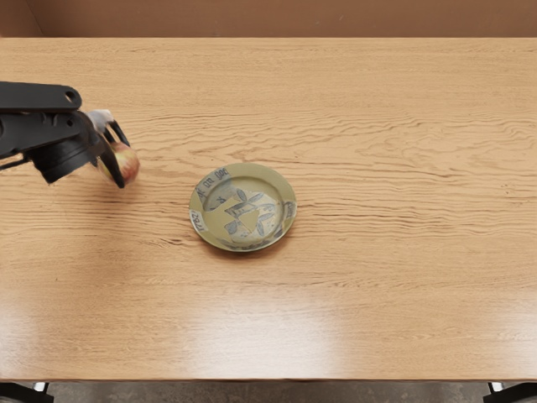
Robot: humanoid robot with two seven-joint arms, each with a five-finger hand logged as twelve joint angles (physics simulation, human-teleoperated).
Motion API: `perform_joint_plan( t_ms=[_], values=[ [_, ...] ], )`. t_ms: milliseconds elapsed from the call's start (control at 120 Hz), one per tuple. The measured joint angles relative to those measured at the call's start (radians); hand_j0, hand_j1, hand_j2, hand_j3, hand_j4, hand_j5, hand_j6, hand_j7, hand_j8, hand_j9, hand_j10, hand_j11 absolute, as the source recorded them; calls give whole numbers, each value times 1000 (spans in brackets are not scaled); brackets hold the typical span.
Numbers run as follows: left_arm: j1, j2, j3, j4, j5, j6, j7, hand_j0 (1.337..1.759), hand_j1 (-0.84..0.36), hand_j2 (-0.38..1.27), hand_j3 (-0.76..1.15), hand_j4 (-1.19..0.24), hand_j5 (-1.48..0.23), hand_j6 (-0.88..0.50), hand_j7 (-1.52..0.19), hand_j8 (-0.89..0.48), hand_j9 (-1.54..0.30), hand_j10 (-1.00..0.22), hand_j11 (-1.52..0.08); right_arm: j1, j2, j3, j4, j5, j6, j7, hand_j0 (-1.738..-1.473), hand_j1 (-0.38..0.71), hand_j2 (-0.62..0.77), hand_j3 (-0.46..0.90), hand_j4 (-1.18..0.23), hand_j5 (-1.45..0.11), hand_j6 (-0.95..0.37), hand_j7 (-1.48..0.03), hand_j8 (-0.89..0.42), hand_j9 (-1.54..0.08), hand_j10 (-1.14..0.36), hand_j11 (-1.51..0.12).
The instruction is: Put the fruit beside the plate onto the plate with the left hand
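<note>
A small red and yellow fruit [127, 160], like an apple, sits at the left of the wooden table. My left hand [109, 151] comes in from the left edge and its dark fingers [115, 165] curl around the fruit, one above it and one across its front. Whether the fruit rests on the table or is lifted I cannot tell. The plate [285, 200], olive green with a blue leaf pattern, lies near the table's middle, about a hand's width to the right of the fruit. Nothing lies on the plate. No right arm shows.
The wooden table [377, 277] spreads wide around the plate, with its front edge near the bottom of the view and a brown wall behind its far edge.
</note>
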Motion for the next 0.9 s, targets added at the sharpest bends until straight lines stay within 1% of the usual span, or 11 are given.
perform_joint_plan(
  t_ms=[92, 175, 250, 292, 425, 542, 650, 900],
  values=[
    [-61, 22, -4, -13, -58, -94, -1, 1650, -177, 499, 0, -431, -1195, -251, -1153, -345, -1150, -803, -1153, 0, 0, 0, 0, 0, 0, 1, -1658, -307, -7, 0, -35, -45, -35, -45, -35, -45, -35, -45],
    [-114, 24, -7, -33, -107, -168, 0, 1650, -138, 434, 0, -447, -1204, -266, -1166, -371, -1159, -819, -1164, 0, 0, 0, 0, 0, 0, 0, -1658, -307, -7, 0, -35, -45, -35, -45, -35, -45, -35, -45],
    [-127, 24, -25, -52, -138, -213, -1, 1650, -122, 427, 0, -457, -1212, -273, -1173, -381, -1165, -829, -1172, 1, 0, 0, 0, 0, 0, 0, -1658, -307, -7, 0, -35, -45, -35, -45, -35, -45, -35, -45],
    [-148, 23, -36, -63, -155, -231, -1, 1650, -121, 421, 0, -452, -1216, -269, -1174, -379, -1166, -835, -1173, 1, 0, 0, -1, 0, 0, 0, -1658, -307, -7, 0, -35, -45, -35, -45, -35, -45, -35, -45],
    [-184, 12, -80, -96, -198, -258, -1, 1650, -115, 421, 0, -458, -1214, -276, -1184, -384, -1170, -846, -1179, 1, 0, 0, -1, 0, 0, 0, -1658, -307, -7, 0, -35, -45, -35, -45, -35, -45, -35, -45],
    [-194, -9, -113, -112, -225, -265, -1, 1650, -114, 408, 0, -452, -1218, -271, -1190, -358, -1173, -851, -1182, 1, 0, 0, -2, 0, 0, 0, -1658, -307, -7, 0, -35, -45, -35, -45, -35, -45, -35, -45],
    [-194, -35, -127, -124, -242, -266, -1, 1651, -118, 421, 0, -457, -1213, -271, -1186, -380, -1171, -855, -1180, 1, 0, 0, -3, 0, 0, 0, -1658, -307, -7, 0, -35, -45, -35, -45, -35, -45, -35, -45],
    [-187, -89, -147, -142, -265, -261, -1, 1650, -110, 417, 0, -463, -1218, -274, -1187, -380, -1175, -856, -1186, 1, 0, 0, -3, 0, 0, 0, -1658, -308, -7, 0, -35, -45, -35, -45, -35, -45, -35, -45]
  ],
)
